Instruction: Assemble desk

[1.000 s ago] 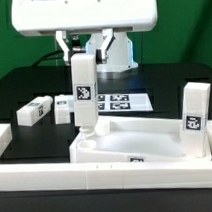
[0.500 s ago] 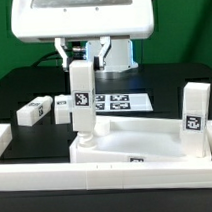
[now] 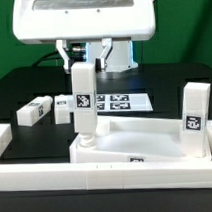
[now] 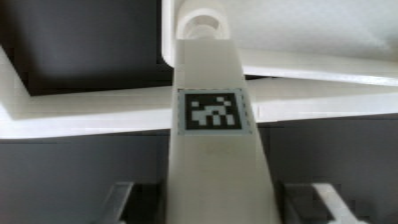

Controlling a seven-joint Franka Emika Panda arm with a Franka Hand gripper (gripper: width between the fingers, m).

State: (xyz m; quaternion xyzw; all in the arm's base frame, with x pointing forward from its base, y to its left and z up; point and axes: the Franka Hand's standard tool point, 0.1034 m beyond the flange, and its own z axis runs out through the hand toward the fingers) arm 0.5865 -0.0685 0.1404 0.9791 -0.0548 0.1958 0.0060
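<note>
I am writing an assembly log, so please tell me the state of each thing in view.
gripper: shut on held leg.
held leg: upright, lower end at tabletop corner; seating unclear.
right leg: upright on tabletop.
loose leg: lying on table.
second loose leg: lying, partly hidden.
tabletop: flat, rim up.

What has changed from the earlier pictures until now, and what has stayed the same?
The gripper has lowered the leg it holds a little, toward the corner of the tabletop on the exterior view's left. Nothing was let go or newly gripped. The standing leg on the exterior view's right, the two loose legs and the tabletop stayed in place.
</note>
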